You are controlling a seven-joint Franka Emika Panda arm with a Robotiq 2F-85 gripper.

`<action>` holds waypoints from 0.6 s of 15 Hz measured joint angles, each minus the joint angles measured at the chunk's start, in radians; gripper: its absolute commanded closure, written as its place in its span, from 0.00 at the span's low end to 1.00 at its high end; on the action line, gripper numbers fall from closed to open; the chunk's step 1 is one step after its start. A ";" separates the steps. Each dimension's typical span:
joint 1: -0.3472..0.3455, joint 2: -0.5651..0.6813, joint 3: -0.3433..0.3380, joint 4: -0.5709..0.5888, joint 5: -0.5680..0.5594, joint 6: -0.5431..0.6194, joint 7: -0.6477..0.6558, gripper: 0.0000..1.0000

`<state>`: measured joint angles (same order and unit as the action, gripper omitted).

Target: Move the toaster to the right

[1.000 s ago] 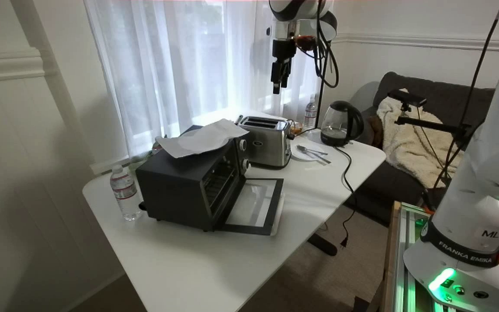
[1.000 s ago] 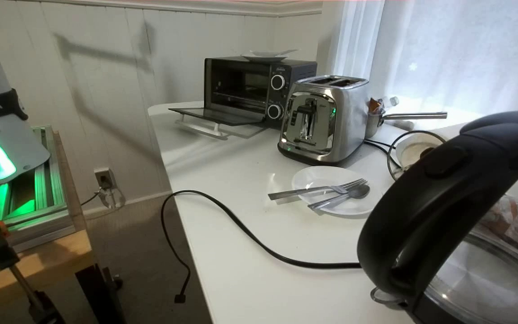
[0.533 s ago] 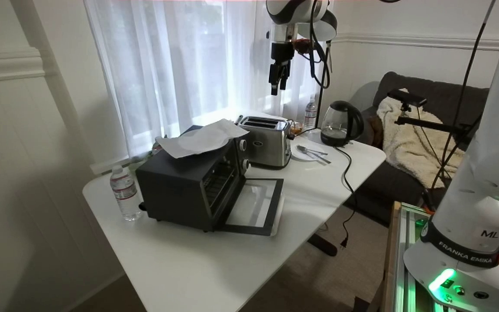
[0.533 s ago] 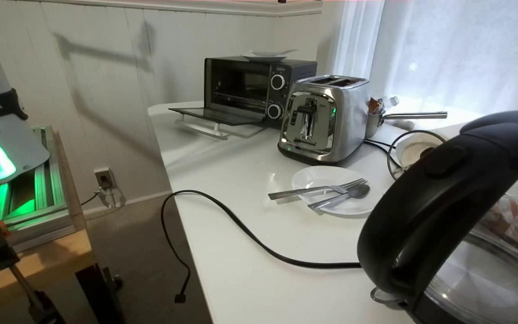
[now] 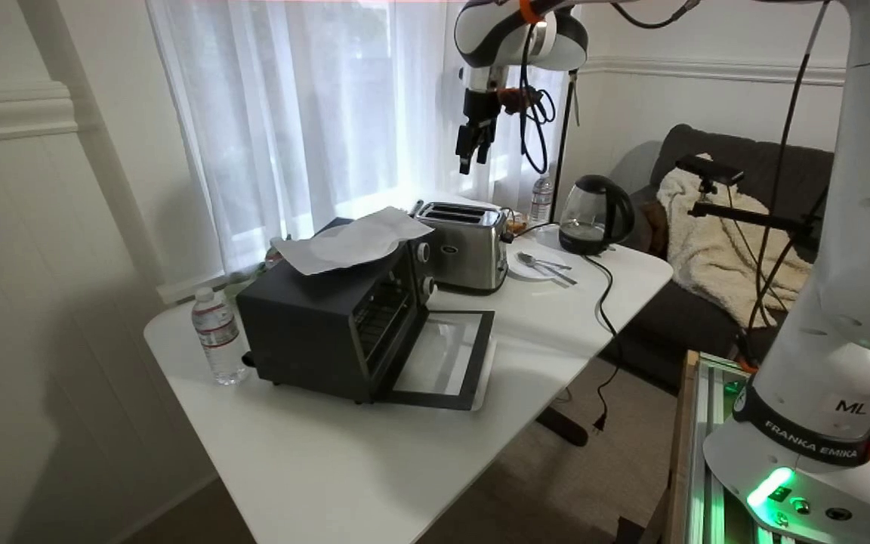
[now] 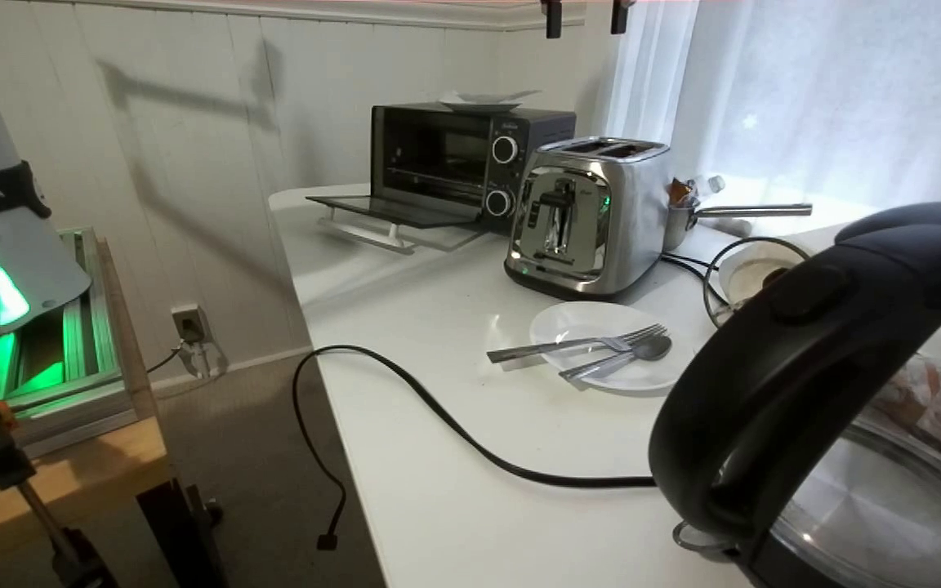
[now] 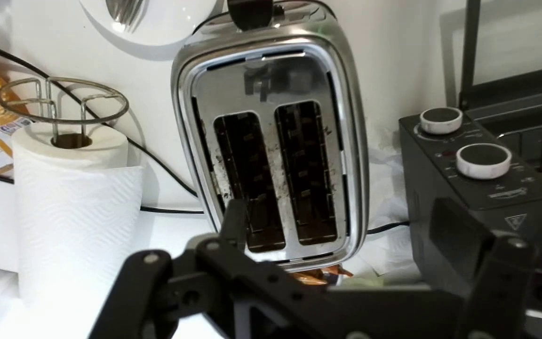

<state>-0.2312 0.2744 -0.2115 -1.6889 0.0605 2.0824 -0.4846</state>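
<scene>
The toaster is a silver two-slot toaster standing upright on the white table. It shows in both exterior views, and its lever side faces the camera in one of them. In the wrist view I look down on its slots. My gripper hangs in the air above the toaster, with a clear gap to its top. Its two fingers show well apart at the top edge of an exterior view. In the wrist view the gripper is open and empty, one finger over the toaster, the other over the black oven's side.
The black oven, door down, stands close beside the toaster. A plate with fork and spoon lies before the lever side. A kettle, a small pot, a paper towel roll and cords stand or lie around.
My gripper has come down and shifted slightly left in an exterior view. Its fingertips have entered at the top of an exterior view. The toaster has not moved.
</scene>
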 measured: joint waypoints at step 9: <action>-0.117 0.291 0.054 0.267 0.022 -0.004 -0.007 0.00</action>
<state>-0.3484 0.5656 -0.1570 -1.4219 0.0823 2.0783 -0.4915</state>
